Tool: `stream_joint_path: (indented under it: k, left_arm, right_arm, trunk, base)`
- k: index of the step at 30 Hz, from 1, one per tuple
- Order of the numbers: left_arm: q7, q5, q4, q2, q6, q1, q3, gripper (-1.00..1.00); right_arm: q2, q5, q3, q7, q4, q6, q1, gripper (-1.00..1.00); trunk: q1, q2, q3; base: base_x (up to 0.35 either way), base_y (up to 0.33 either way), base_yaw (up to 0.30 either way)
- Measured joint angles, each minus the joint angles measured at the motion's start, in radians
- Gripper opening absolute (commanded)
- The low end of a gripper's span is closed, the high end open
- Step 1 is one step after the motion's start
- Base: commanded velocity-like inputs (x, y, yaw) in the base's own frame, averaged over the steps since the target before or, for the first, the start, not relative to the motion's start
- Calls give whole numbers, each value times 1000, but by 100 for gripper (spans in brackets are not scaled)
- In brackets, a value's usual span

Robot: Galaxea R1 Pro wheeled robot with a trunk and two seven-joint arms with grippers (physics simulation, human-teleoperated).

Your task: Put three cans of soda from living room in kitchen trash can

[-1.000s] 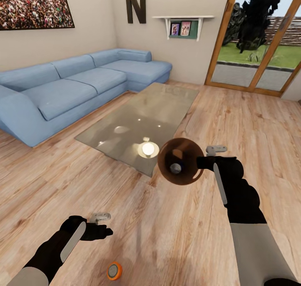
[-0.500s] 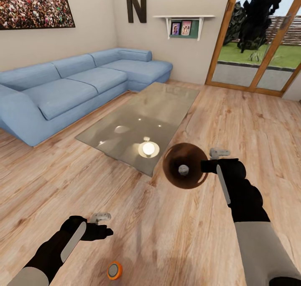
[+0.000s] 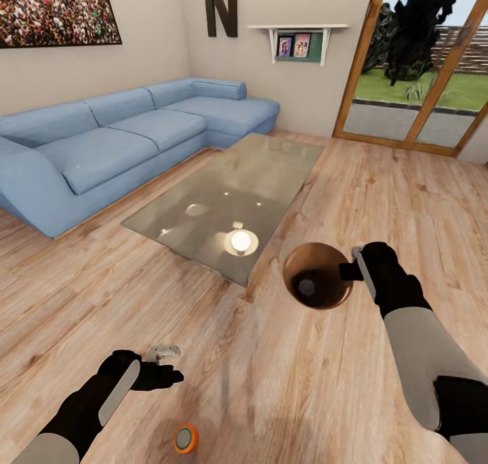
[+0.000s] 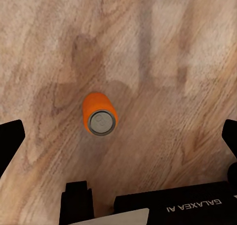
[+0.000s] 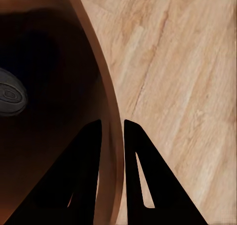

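White "GALAXEA AI" on left gripper [image 4: 118, 136]

Can of soda [image 3: 306, 287] inside trash can [image 3: 318, 275]: grey top seen, sides lost in dark interior; cut by frame edge in right wrist view. Trash can wall [image 5: 106, 111] cropped there, outer side hidden. Right claw [image 3: 354, 272] largely masked by wrist in head view. Sofa [image 3: 102, 145] cut at frame's left edge. Shelf photos [image 3: 293, 46] too small to read.
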Motion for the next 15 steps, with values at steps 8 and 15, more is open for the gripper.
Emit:
stream_joint_path:
  k: [8, 15]
  left_arm:
    - [0, 0, 0, 0, 1, 0, 0, 100]
    - [0, 0, 2, -4, 6, 0, -1, 100]
  right_arm:
    - [-48, -4, -1, 1, 233, 0, -147, -100]
    - [-86, 1, 4, 1, 447, 0, -236, -100]
  trunk:
    - [31, -56, -25]
    - [57, -105, -47]
  base:
    - [0, 0, 0]
    - [0, 0, 0]
